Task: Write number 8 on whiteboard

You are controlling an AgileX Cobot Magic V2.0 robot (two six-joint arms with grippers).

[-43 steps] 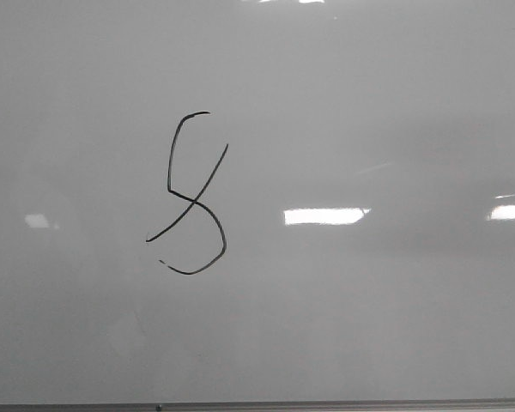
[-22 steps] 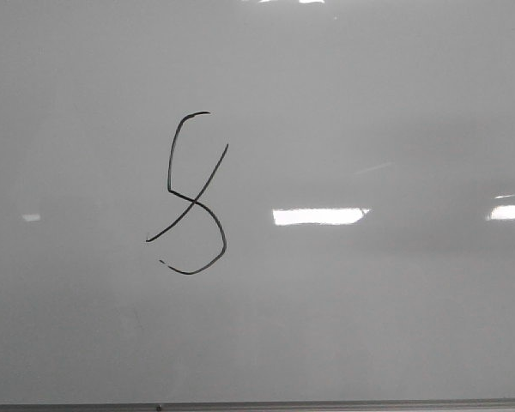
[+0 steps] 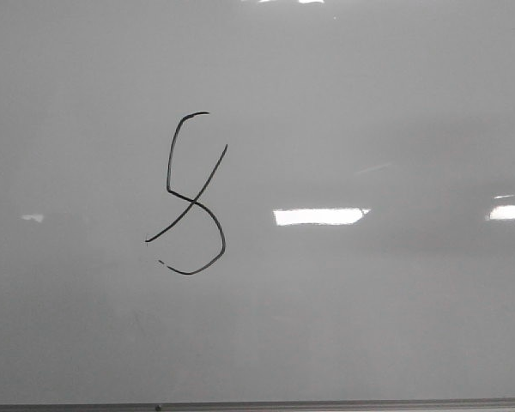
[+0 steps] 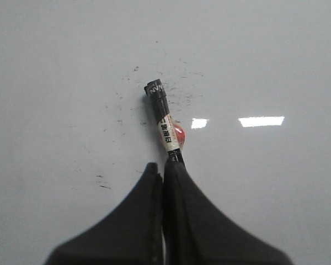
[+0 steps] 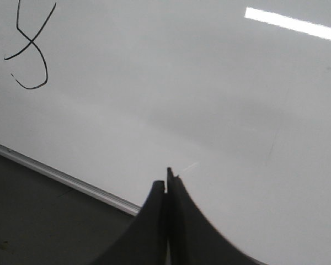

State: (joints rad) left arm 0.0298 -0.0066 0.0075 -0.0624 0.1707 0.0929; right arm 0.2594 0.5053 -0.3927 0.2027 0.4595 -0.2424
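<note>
- We are seeing the number 8 (image 3: 189, 194) left of centre on the whiteboard (image 3: 369, 103), unchanged since a second ago, loops open: writing seems paused.
- Our left hand (image 4: 164, 168) is gripping the marker (image 4: 165, 121); right hand (image 5: 166, 185) closed, empty.
- Open room is lying rightward; frame edge (image 5: 60, 178) below.

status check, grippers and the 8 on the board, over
Left gripper shut on marker, right gripper shut, empty. Number 8 drawn on whiteboard, loops not closed. Nothing in the way.
</note>
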